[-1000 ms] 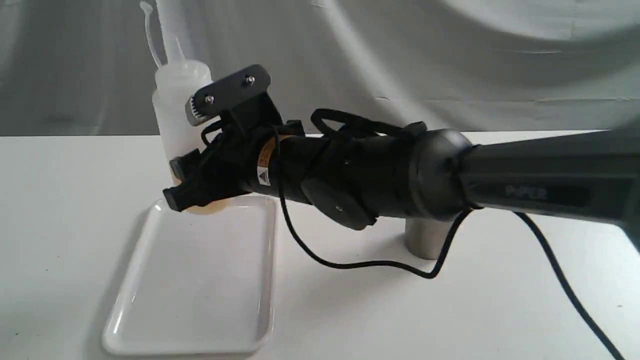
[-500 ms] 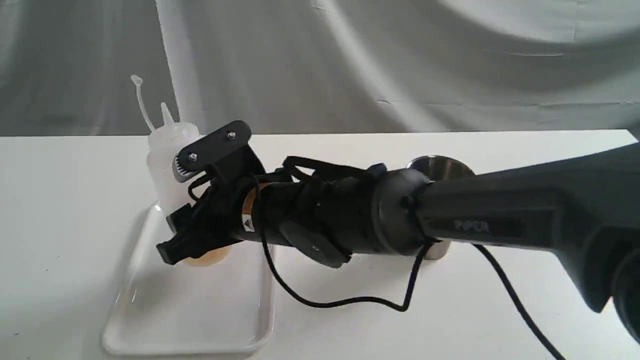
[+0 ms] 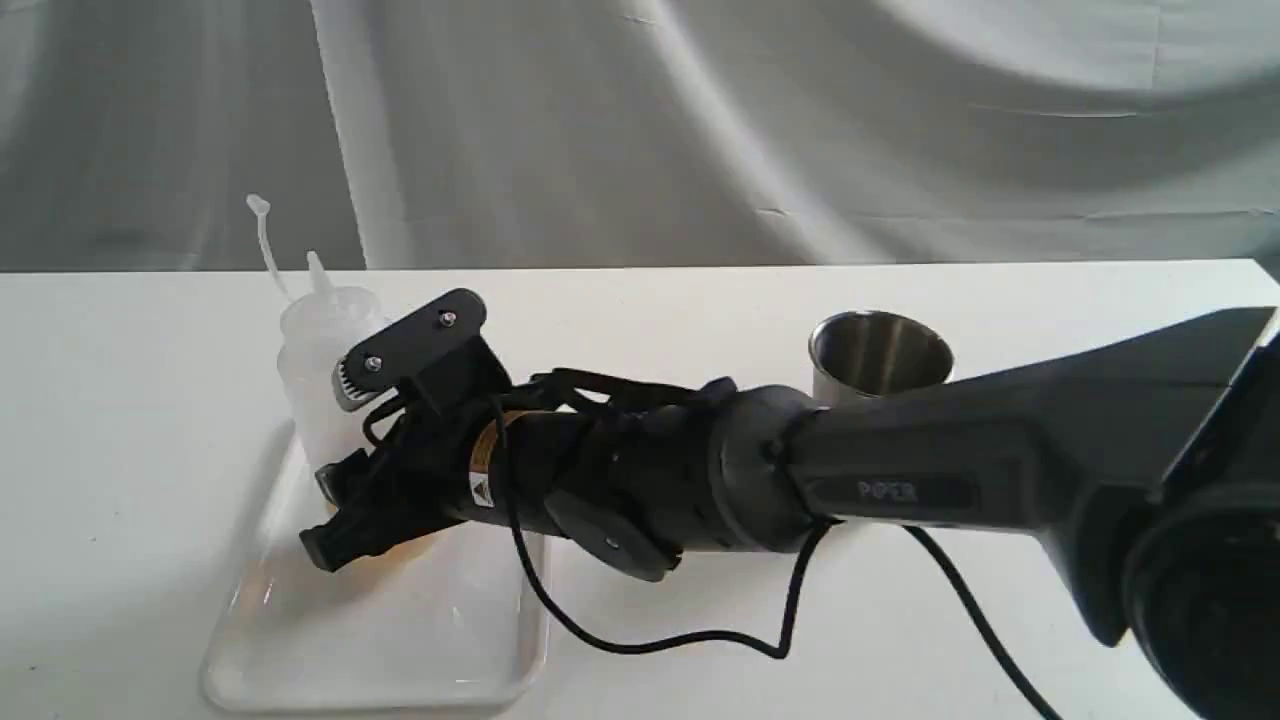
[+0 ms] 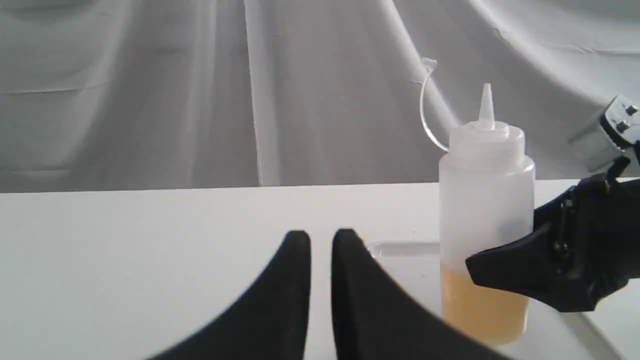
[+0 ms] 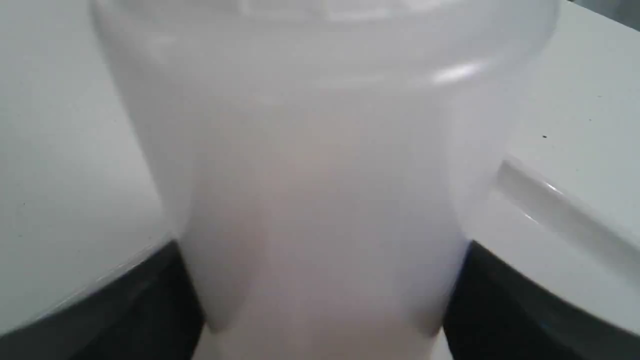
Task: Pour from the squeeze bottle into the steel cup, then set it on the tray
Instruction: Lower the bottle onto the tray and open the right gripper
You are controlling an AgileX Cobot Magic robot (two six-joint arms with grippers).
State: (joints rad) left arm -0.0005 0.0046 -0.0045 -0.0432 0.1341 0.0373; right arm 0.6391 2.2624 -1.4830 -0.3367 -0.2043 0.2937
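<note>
The squeeze bottle (image 3: pixel 312 360) stands upright at the far end of the white tray (image 3: pixel 390 640), amber liquid in its lower part (image 4: pixel 484 305). My right gripper (image 3: pixel 335 515) reaches across from the right and is shut on the bottle's lower body; the right wrist view shows the bottle's wall (image 5: pixel 320 175) pinched in between the two black fingers (image 5: pixel 125 315). Whether the base touches the tray I cannot tell. The steel cup (image 3: pixel 880 352) stands upright behind the right arm, apart from the tray. My left gripper (image 4: pixel 320 240) hovers well above the table, shut and holding nothing.
A black cable (image 3: pixel 660 640) droops from the right arm onto the table (image 3: pixel 120 400) beside the tray. A grey cloth backdrop (image 3: pixel 700 120) hangs behind the table's far edge. The tray's rim (image 5: pixel 550 200) runs close by the bottle.
The right arm has come down and slightly left with the bottle, from well above the tray to tray level. The steel cup's rim has come into sight behind the arm.
</note>
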